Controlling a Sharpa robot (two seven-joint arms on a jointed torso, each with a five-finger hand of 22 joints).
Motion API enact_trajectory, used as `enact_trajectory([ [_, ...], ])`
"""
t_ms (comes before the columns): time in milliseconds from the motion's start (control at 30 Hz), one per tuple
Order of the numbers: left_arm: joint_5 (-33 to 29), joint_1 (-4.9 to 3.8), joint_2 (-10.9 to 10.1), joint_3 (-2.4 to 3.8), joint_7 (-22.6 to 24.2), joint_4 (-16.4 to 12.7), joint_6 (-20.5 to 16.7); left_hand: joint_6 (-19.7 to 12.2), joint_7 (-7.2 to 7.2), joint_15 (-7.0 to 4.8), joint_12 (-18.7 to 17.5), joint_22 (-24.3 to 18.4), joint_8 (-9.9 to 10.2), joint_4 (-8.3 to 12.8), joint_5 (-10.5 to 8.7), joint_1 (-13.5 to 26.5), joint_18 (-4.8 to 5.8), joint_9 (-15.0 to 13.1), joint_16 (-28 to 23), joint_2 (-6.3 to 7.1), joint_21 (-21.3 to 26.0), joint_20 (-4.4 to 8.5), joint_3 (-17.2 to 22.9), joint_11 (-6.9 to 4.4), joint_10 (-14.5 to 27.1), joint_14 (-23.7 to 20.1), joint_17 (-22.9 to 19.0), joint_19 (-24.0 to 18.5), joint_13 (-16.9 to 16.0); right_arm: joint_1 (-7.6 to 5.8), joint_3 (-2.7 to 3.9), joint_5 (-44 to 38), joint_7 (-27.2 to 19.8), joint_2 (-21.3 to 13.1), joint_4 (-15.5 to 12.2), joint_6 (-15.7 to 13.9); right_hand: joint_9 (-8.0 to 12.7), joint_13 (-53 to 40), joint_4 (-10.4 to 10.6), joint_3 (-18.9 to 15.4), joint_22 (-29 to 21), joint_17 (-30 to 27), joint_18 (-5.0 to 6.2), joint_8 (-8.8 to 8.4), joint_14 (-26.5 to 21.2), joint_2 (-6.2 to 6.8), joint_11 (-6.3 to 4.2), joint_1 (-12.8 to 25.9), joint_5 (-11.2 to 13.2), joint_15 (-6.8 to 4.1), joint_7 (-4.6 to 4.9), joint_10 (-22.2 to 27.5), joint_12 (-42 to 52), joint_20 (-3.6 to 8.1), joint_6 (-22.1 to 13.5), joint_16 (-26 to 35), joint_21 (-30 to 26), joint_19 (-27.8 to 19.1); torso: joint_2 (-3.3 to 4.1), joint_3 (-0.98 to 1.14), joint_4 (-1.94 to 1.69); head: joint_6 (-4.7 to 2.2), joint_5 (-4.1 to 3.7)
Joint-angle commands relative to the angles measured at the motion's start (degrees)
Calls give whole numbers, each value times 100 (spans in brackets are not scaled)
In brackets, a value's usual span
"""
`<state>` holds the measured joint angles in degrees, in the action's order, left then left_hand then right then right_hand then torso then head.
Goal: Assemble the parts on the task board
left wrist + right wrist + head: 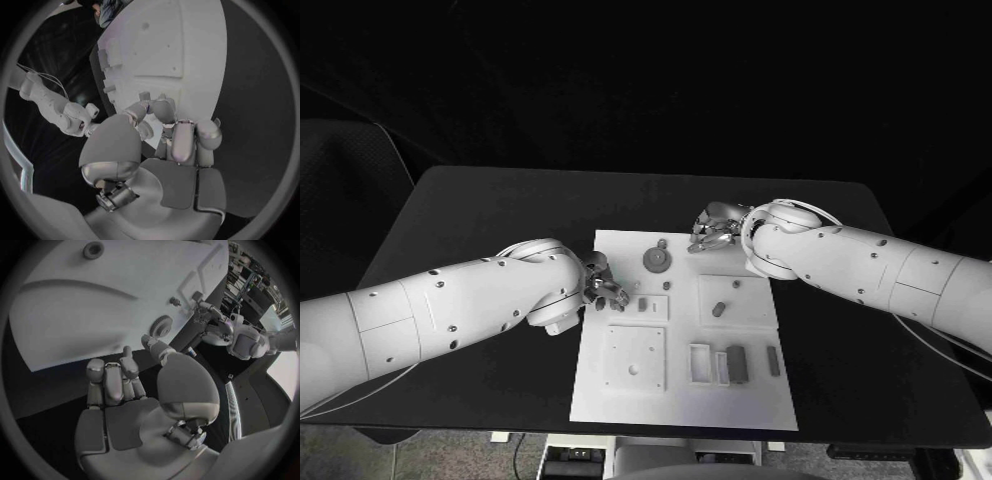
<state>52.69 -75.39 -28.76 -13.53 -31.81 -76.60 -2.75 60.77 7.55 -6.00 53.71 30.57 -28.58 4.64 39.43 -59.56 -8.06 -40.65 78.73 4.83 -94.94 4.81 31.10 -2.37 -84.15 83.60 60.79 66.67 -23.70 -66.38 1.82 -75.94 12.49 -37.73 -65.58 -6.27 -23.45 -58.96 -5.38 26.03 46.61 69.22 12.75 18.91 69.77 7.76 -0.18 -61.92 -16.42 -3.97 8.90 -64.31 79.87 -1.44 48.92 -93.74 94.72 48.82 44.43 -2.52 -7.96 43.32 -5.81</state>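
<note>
- Right now your left hand (600, 285) sits at the left edge of the task board (678, 410), fingers reaching over the edge toward the small pieces near the square recess; your left wrist view shows the fingers (184, 142) curled in, and whether they pinch anything I cannot tell.
- Your right hand (714, 228) hovers at the board's far edge, just beside the round gear (655, 260). In your right wrist view the fingers (112, 385) stand apart with nothing between them, so it reads as empty and open.
- The parts lie loose on the board: the gear near the far edge, a small peg (718, 309) in the right-hand panel, and dark bars (737, 363) lying beside the white trays at the near right.
- Risk one: the left hand crowds the board's edge. A push sideways there could shift the whole plate on the black table (473, 215), throwing off every target position.
- Risk two: the gear lies flat. A shallow pinch from the right hand may slip off its rim and skate it across the board toward the other pieces.
- Risk three: both hands work over the far half of the board, fairly near each other. If both close on the gear area together, their fingers could collide.
</note>
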Motion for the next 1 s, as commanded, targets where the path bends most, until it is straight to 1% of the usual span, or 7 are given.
enact_trajectory([
  [33, 57, 13, -3, -7, -61, -19, 187, 1529, -411, -121, 33, 5, -22, 250, -14, -6, -513, -31, 30, -76, -226, 9, 250, -40, -199, 226, 10, 32, -9, 2, 1, -22, -38, -3, -7, 39, 6, 8, -1, 33, -6, -2, 110, -3, 0, -6, -10, 66, -17, -30, 53, -33, 35, 12, 7, -17, 87, -12, 0, -3, 0, 3, -1],
  [167, 82, 15, 3, -7, -57, -21, 162, 1531, -412, -121, 36, 6, -24, 250, -15, -5, -514, -32, 34, -77, -228, 10, 250, -41, -201, 228, 12, 34, -10, 2, 1, -22, -38, 0, -9, 38, 7, 8, -1, 33, -7, 2, 110, -3, 4, -6, -10, 66, -16, -30, 53, -33, 35, 12, 7, -19, 88, -12, 1, -3, -2, 10, -1],
  [533, 212, 16, 41, -7, -17, 21, -44, 1536, -414, -122, 43, 9, -31, 248, -21, 1, -517, -35, 44, -76, -237, 10, 246, -44, -206, 233, 19, 40, -16, 2, 1, -22, -36, -3, -10, 33, 7, 8, -1, 33, -7, -2, 110, -3, 1, -6, -11, 66, -16, -30, 53, -33, 35, 12, 7, -18, 88, -12, 2, 0, 1, -6, -4],
  [800, 220, 17, 80, -7, -25, 52, -69, 1553, -421, -125, 60, 14, -49, 245, -31, 10, -523, -43, 64, -79, -253, 11, 243, -52, -223, 248, 32, 55, -26, 2, 1, -22, -35, -3, -26, 41, 7, 9, -1, 33, -7, 4, 110, -3, 8, -6, -11, 67, -16, -30, 53, -33, 36, 12, 7, -21, 88, -12, 0, 5, 2, -5, -7],
  [1000, 321, 42, 116, -7, -19, 84, -96, 1561, -425, -126, 67, 17, -57, 245, -34, 11, -527, -47, 72, -83, -260, 11, 243, -56, -231, 255, 38, 62, -31, 2, 1, -22, -32, -5, -32, 36, 7, 9, -2, 33, -7, -1, 110, -3, 3, -5, -11, 67, -16, -30, 53, -33, 36, 12, 7, -19, 88, -12, 2, 3, 4, -5, -12],
])
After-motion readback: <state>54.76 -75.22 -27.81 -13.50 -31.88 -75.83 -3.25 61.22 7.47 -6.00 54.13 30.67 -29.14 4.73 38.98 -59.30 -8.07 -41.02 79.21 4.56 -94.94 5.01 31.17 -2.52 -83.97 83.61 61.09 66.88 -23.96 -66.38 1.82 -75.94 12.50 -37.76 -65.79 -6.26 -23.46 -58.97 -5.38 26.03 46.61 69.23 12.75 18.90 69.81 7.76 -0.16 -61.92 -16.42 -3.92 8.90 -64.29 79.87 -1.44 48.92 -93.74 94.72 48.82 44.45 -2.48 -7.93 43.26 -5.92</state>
